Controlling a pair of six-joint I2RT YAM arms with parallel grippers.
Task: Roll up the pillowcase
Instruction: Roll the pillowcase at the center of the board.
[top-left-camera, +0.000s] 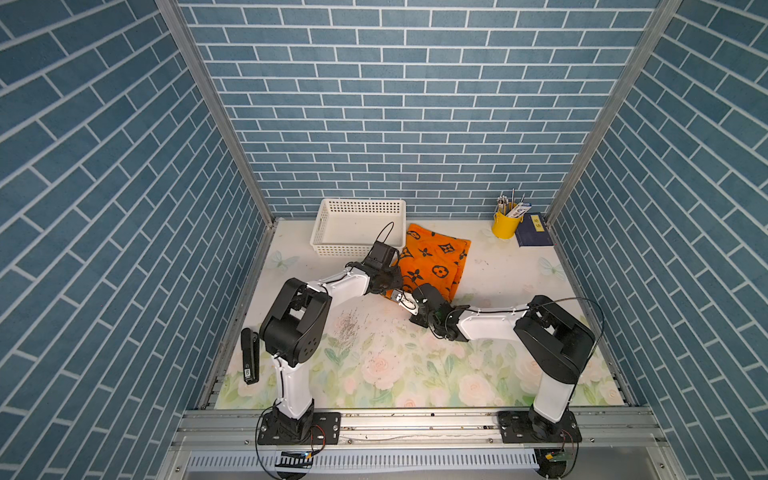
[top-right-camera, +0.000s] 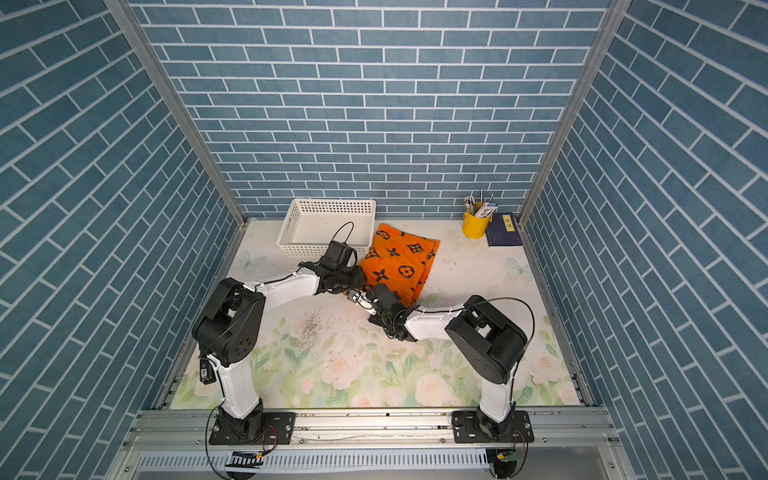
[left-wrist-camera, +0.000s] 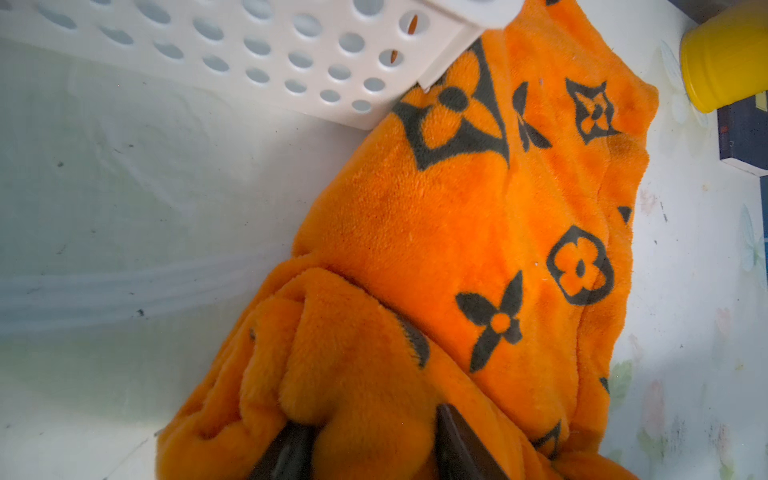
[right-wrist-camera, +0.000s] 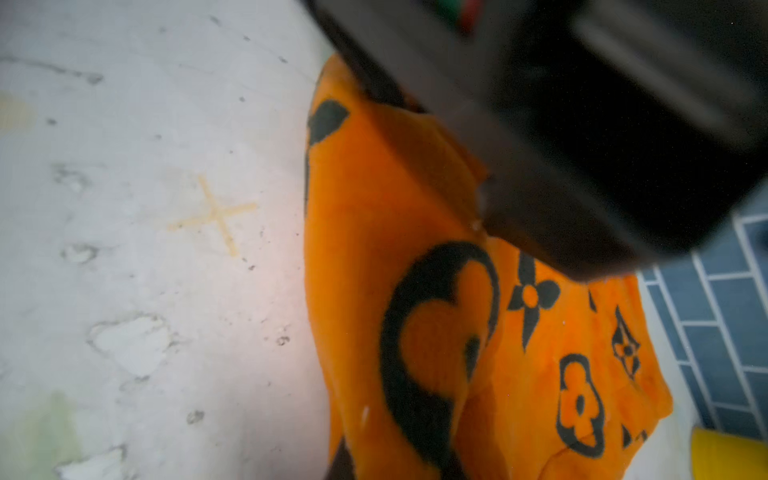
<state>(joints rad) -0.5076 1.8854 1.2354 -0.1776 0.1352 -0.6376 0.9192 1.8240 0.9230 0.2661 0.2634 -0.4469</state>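
In both top views I see the bright orange plush pillowcase with black flower and diamond prints (top-left-camera: 432, 262) lying on the pale floral desk (top-left-camera: 415, 365), toward the back, its far corner touching the white perforated plastic basket (top-left-camera: 357, 224). It is mostly flat; only the near end is bunched, so I judge the roll barely begun. The left tool (top-left-camera: 392, 286) sits on the near left corner of the cloth, and the right tool (top-left-camera: 405, 301) is just beside it at the same near edge. The two arms nearly meet there, and my first worry is that they knock each other if I drive either one across.

From the left wrist view, the left tool (left-wrist-camera: 370, 440) is partway closed with a thick lump of orange plush between its dark fingers (left-wrist-camera: 457, 440). The bundle looks loose and uneven, so rolling from here could give a skewed, cone-shaped roll. The basket (left-wrist-camera: 266, 54) rests against the cloth's far corner; pushing the roll forward could shove the basket or snag the fabric under its rim. The yellow cup (left-wrist-camera: 723, 62) is near that end too.

From the right wrist view, the cloth (right-wrist-camera: 415, 332) fills the middle, with the blurred black body of the other arm (right-wrist-camera: 582, 124) just above it. The right tool's own tips are not visible here; I take it as nearly closed, and I cannot tell whether it has any fabric. If it closed on nothing, that side will lag and the roll will twist
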